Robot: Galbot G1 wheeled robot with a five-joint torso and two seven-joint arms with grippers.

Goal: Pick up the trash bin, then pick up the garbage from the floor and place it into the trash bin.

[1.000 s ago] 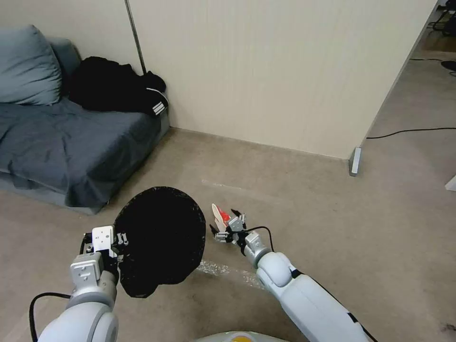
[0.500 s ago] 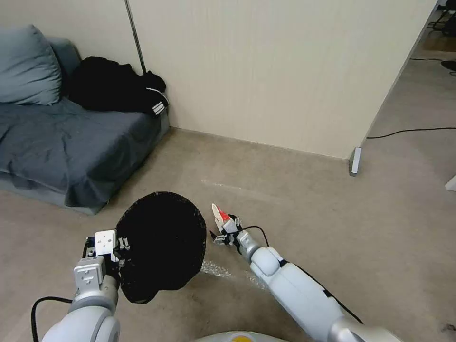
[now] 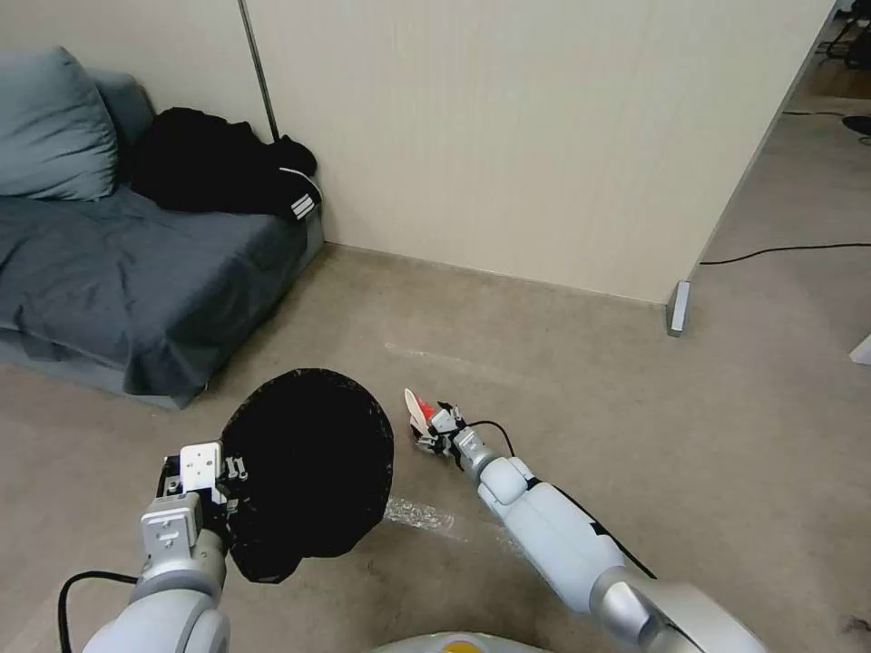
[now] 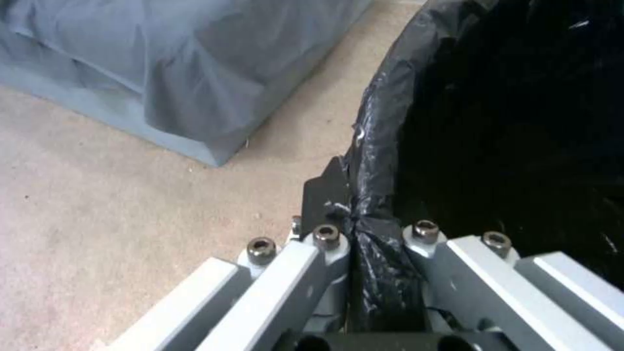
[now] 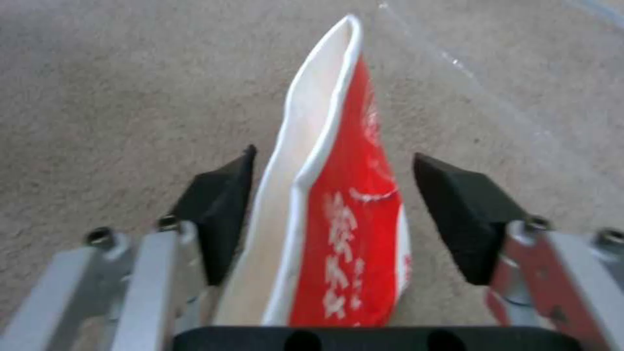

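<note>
Nearest the robot, the left gripper (image 3: pixel 218 476) holds the bin (image 3: pixel 308 458) by its left rim, its metal fingers (image 4: pixel 325 243) pinched tight on the crinkled black bag plastic folded over that edge. The bin is round, its mouth a dark oval turned up toward the head camera, and the glossy liner hides the inside completely; in the left wrist view the bag (image 4: pixel 383 161) bunches into shiny wrinkles where the fingers bite it. Just to the right of the bin, a strip of clear, crumpled film (image 3: pixel 417 515) lies flat on the floor (image 3: pixel 590 390), which is a dull beige, slightly speckled surface. A little beyond that strip, still right of the bin and close to its rim, the right gripper (image 3: pixel 434 433) reaches low to the floor over a packet (image 3: pixel 419 410). The packet is a flat, tapering paper pouch, red with white lettering on one face and plain cream-white on the other, its pointed end aimed away from the robot. In the right wrist view the black wedge-shaped fingers (image 5: pixel 221 204) stand wide on either side of the packet (image 5: pixel 344 195), one close against its white edge, the other apart from the red face. Left of the bin and farther off stands a low sofa (image 3: pixel 136 290) draped in soft grey cloth.
</note>
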